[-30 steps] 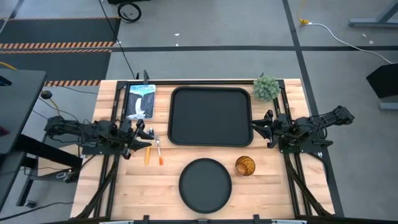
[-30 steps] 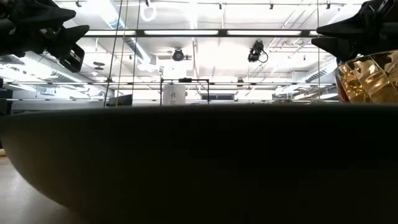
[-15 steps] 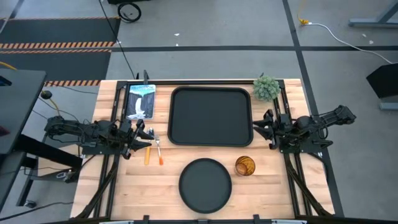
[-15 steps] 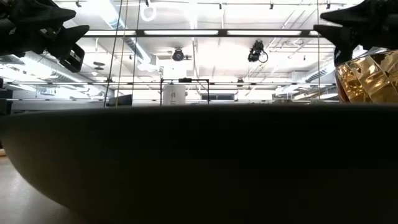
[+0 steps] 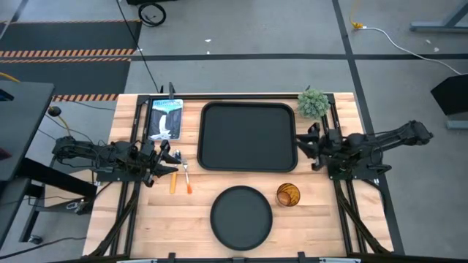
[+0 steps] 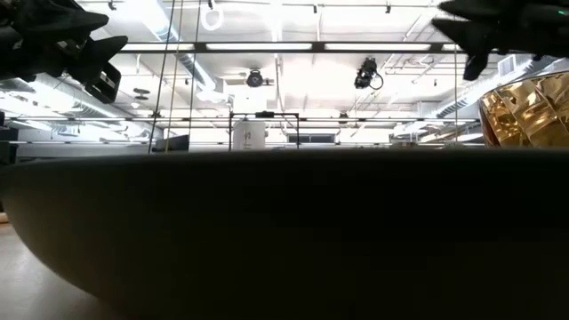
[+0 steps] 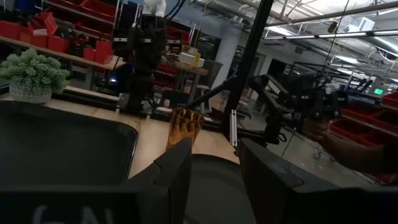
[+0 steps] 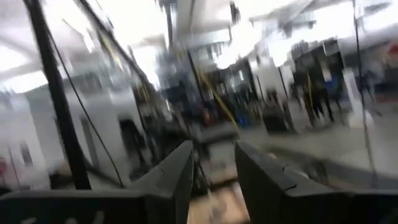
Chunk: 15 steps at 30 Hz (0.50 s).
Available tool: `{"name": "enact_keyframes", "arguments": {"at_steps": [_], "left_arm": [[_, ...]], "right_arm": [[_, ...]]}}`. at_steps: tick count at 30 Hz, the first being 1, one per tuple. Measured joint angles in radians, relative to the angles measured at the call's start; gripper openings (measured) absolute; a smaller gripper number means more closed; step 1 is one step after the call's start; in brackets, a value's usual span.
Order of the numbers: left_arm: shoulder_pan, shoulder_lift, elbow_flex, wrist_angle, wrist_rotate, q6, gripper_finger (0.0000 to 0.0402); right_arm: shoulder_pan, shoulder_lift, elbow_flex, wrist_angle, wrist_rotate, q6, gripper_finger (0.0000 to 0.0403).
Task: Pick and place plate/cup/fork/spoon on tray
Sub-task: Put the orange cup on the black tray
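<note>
While left gripper (image 5: 175,162) waits w/ jaws apart, empty, right gripper (image 5: 306,141), jaws parted, hovers beside tray (image 5: 248,136), touching nothing.

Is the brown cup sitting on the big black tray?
No, the cup stands on the bare wooden table beside the round plate, just outside the tray, which has nothing on it.
</note>
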State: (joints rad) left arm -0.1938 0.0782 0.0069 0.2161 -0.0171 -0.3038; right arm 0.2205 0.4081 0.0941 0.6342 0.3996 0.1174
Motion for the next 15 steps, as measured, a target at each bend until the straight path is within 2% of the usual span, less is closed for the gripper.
{"name": "enact_keyframes", "arguments": {"at_steps": [3,6,10,15], "left_arm": [[0.0,0.0,0.0,0.0,0.0,0.0,0.0142],[0.0,0.0,0.0,0.0,0.0,0.0,0.0142],[0.0,0.0,0.0,0.0,0.0,0.0,0.0142],[0.0,0.0,0.0,-0.004,0.0,0.0,0.0142]], "right_arm": [[-0.023,0.063,0.145,-0.364,0.004,0.111,0.0121],[-0.025,0.168,0.275,-0.646,-0.003,0.225,0.0119],[0.01,0.312,0.417,-0.887,-0.034,0.301,0.0119],[0.074,0.464,0.556,-1.073,-0.054,0.339,0.0119]]}}
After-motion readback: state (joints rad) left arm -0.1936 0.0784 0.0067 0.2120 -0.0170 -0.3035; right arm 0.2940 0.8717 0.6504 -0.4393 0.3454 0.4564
